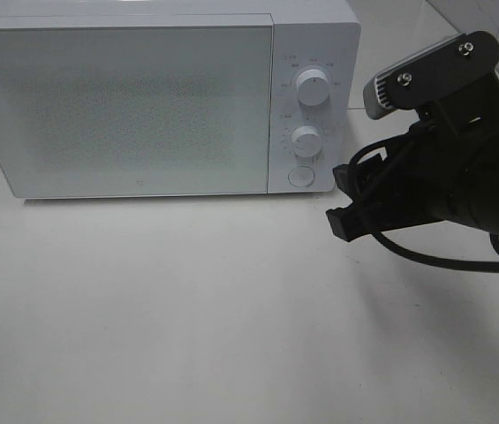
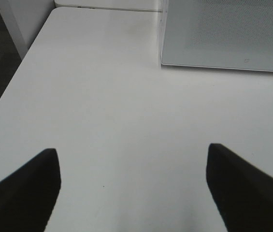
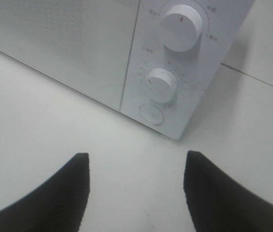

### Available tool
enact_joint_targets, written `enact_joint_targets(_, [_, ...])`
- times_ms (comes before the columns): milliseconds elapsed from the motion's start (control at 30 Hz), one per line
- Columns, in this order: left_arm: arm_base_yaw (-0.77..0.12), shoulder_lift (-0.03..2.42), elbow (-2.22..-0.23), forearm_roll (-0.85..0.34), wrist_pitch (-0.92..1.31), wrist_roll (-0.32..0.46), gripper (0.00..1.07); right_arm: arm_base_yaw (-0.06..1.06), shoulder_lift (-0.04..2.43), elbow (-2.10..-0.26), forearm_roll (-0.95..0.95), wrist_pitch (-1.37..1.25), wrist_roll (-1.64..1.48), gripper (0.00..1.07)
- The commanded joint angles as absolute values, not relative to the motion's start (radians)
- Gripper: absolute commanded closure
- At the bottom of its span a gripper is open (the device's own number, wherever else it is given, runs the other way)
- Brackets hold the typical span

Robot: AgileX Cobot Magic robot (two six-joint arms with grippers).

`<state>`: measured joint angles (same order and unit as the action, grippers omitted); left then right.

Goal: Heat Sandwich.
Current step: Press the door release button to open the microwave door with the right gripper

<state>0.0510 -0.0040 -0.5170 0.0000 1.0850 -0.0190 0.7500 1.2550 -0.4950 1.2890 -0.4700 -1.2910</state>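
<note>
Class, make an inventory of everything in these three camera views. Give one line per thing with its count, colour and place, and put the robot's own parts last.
microwave: one, white, door shut, at the back of the table.
knobs: two, white, on the microwave's right panel; large knob above small knob.
button: one, white, round, under the small knob.
table: one, white, carries the microwave.
cable: one, black, looped below the right arm.
left claw: one, black, open and empty, above bare table near the microwave's front.
right claw: one, black, open and empty, facing the knobs.
</note>
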Motion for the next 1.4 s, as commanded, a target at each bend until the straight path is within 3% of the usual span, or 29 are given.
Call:
enact_joint_targets(33, [0.055, -0.021, -0.515, -0.006, 1.068, -0.018, 0.28, 0.71, 1.245, -0.495, 1.107, -0.388, -1.075, 0.5])
enact_joint_targets(67, [0.055, -0.021, -0.515, -0.006, 1.068, -0.018, 0.28, 0.653, 1.245, -0.498, 0.935, -0.312, -0.861, 0.5])
enact_joint_targets(133, [0.055, -0.021, -0.515, -0.006, 1.068, -0.018, 0.28, 0.583, 1.245, -0.508, 0.756, -0.21, -0.631, 0.5])
enact_joint_targets(167, [0.055, -0.021, -0.515, -0.006, 1.068, -0.018, 0.28, 0.583, 1.245, -0.508, 0.756, -0.21, -0.631, 0.5])
enact_joint_targets(267, [0.055, -0.021, -0.515, -0.006, 1.068, -0.018, 0.28, 0.424, 1.245, -0.563, 0.379, 0.038, -0.277, 0.5])
enact_joint_targets(467, [0.055, -0.021, -0.515, -0.006, 1.068, -0.018, 0.28, 0.265, 1.245, -0.655, 0.075, 0.397, -0.039, 0.5])
enact_joint_targets(667, [0.055, -0.021, -0.515, -0.006, 1.068, -0.018, 0.28, 0.186, 1.196, -0.694, 0.047, 0.64, -0.032, 0.5])
enact_joint_targets(967, [0.055, -0.021, -0.515, -0.006, 1.068, -0.018, 0.28, 0.15, 0.874, -0.676, 0.025, 0.928, 0.008, 0.5])
enact_joint_targets(1400, [0.055, -0.021, -0.515, -0.006, 1.068, -0.018, 0.28, 0.15, 0.482, -0.523, 0.023, 0.956, 0.016, 0.5])
